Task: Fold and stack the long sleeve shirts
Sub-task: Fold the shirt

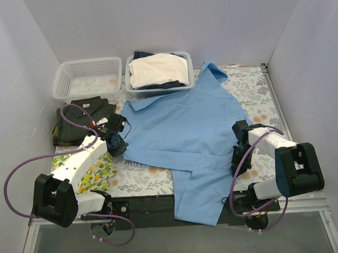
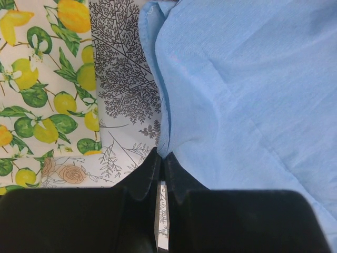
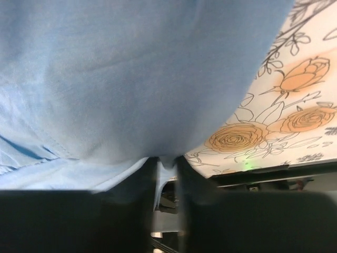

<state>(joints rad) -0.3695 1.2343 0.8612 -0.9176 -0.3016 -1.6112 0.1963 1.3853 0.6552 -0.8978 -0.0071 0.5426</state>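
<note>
Baskets first. There are two white plastic lattice ones side by side at the top middle. The left basket [image 1: 87, 78] just shows its own mesh floor. The right basket [image 1: 184, 58] is stuffed: a folded cream-white garment [image 1: 158, 69] sits on top, soft and a bit puffy, with some dark cloth [image 1: 146, 53] poking out from under it at the back.

The light blue shirt [image 1: 186, 131] is spread wide over the middle of the table. It's plain, thin woven stuff, a sleeve end up near the right basket, and one part trails off the near edge at bottom centre. The pinstriped shirt [image 1: 79, 120] is a dark folded bundle at middle left, just below the left basket. A lemon-print cloth [image 1: 101, 170] lies below that, half under the left arm. Everything sits on a tablecloth [image 1: 257, 94] printed with grey leaves and orange roses.

The left gripper [image 2: 160, 158] is at the blue shirt's left edge, fingers pressed tight together and nipping the hem, with creases running away from the tips. The right gripper [image 3: 166, 164] is at the shirt's right edge. That view is blurry, but it looks like a fold of blue cloth is caught between the two fingers, with only a narrow gap and the fabric draped over the tips.
</note>
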